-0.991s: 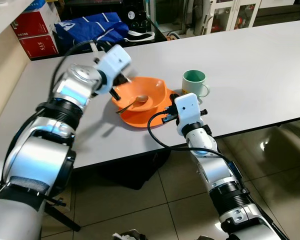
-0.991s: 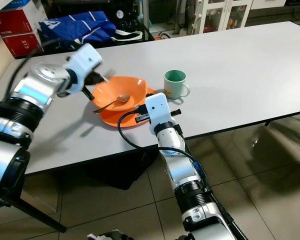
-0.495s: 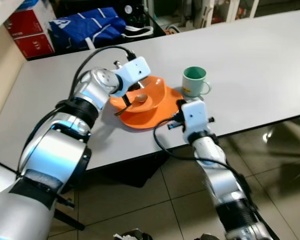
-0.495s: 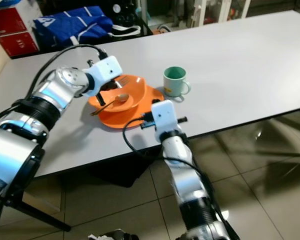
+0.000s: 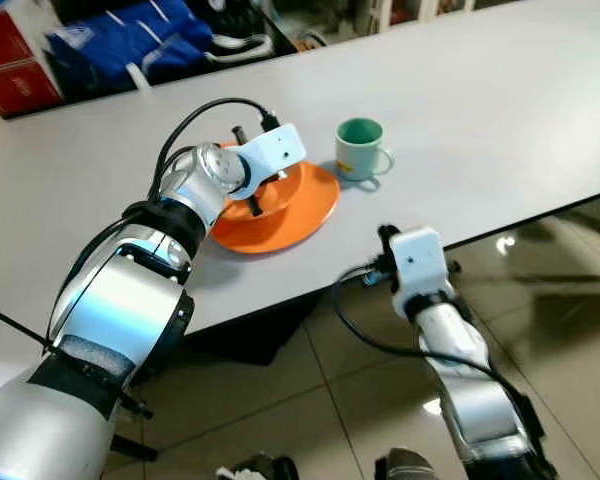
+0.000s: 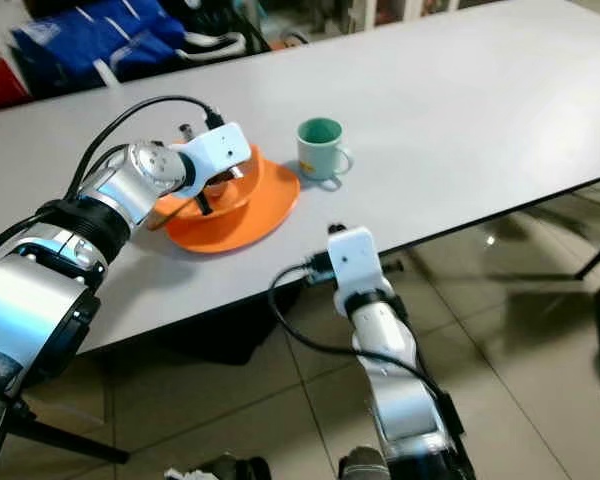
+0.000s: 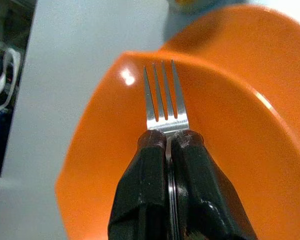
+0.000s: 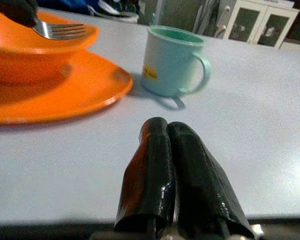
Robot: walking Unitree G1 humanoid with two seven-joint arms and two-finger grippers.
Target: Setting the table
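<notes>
a: left gripper (image 7: 167, 137) status?
b: black fingers clamped together on a silver metal fork (image 7: 163, 97), tines sticking out over the orange plastic bowl (image 7: 105, 150).
a: where's the bowl?
b: sitting on the round orange plate (image 5: 305, 205) on the long grey table (image 5: 500, 90), near its front edge. spoon handle (image 6: 165, 217) pokes out of the bowl on the left.
a: cup?
b: pale green mug (image 5: 360, 148) with a handle, upright on the table just right of the plate, not touching.
a: right gripper (image 8: 167, 132)?
b: fingers pressed together, holding nothing, at the table's front edge, aimed at the mug.
</notes>
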